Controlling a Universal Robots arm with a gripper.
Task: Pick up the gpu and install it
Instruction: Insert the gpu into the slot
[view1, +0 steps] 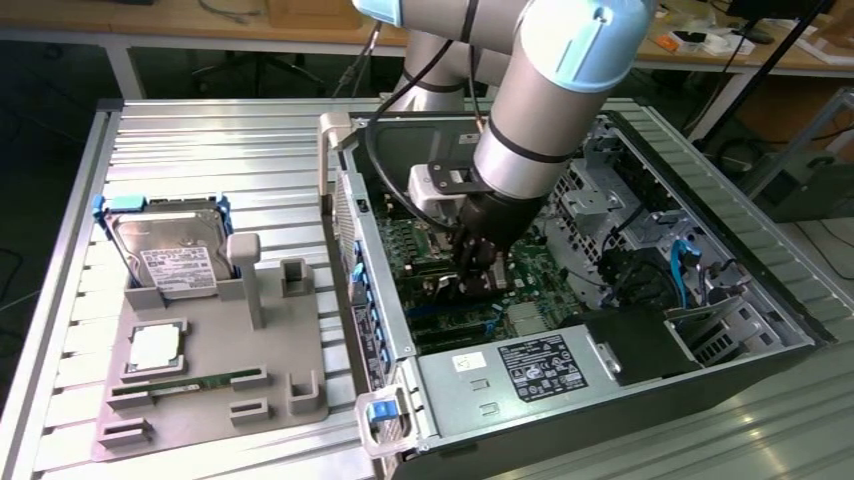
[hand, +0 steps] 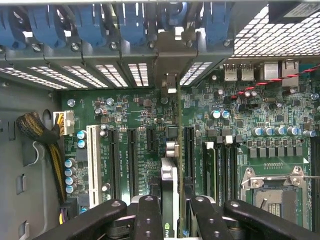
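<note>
gpu (hand: 169, 180) pinched edge-on by end effector (hand: 175, 212), standing upright over motherboard (hand: 135, 112) slots inside open PC case (view1: 767, 300), bracket toward rear wall.

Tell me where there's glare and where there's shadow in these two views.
Exterior view: the ribbed metal table shines pale, while the computer case is dimmer inside, under the arm. Wrist view: the motherboard is evenly lit; the fingers gripping the gpu are dark.

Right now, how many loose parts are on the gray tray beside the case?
3 on the tray: hard drive upright at its far end, square silver chip flat mid-tray, green memory stick lying nearer the camera. The stands may hide more.
</note>
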